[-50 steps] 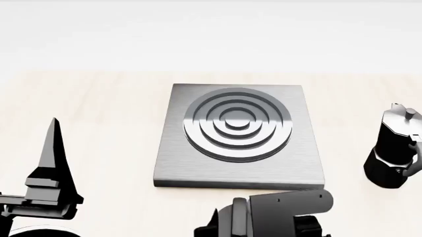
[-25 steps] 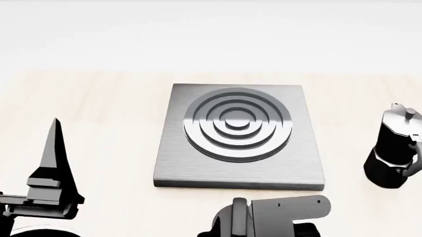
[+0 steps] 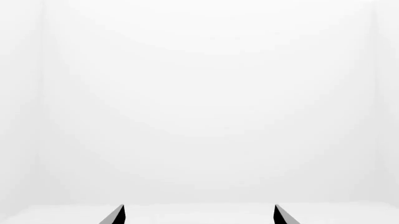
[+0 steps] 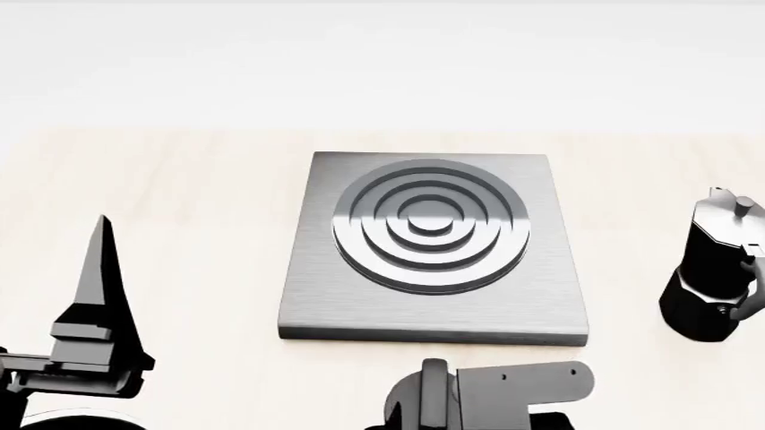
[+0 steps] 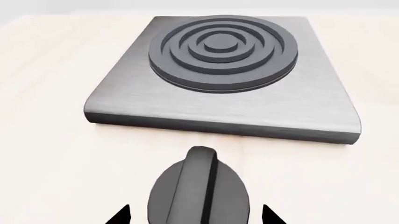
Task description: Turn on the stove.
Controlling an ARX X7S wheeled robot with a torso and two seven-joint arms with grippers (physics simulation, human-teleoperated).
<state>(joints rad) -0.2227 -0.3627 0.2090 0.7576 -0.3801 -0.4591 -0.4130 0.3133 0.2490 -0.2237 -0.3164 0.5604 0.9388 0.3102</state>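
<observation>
**A:** Stove (image 4: 436, 246) sits mid-desk (image 4: 179, 206), a grey slab with its burner rings (image 4: 431, 224) toward the far side. Where's the control?

**B:** The knob (image 5: 198, 191) lies on the desk just in front of the slab's near edge, apart from it. The right wrist view shows it; from the head it is partly hidden under the right arm.

**A:** And the right pincer (image 5: 194, 215)?

**B:** Its two tips stand apart, one on each side of the knob, not touching it as far as I can tell. So I judge the step in hand is the approach to the knob, with no grip made.

**A:** Next?

**B:** Probably advance until the ridge lies between the tips, close on it, then twist the wrist. The ridge looks nearly in line with the approach, so the tips should meet its flanks squarely.

**A:** The left pincer (image 3: 198, 215)?

**B:** Apart too, holding nothing, raised at the desk's left, well away from the stove. A moka pot (image 4: 715, 269) stands off to the right, clear of the work.
</observation>
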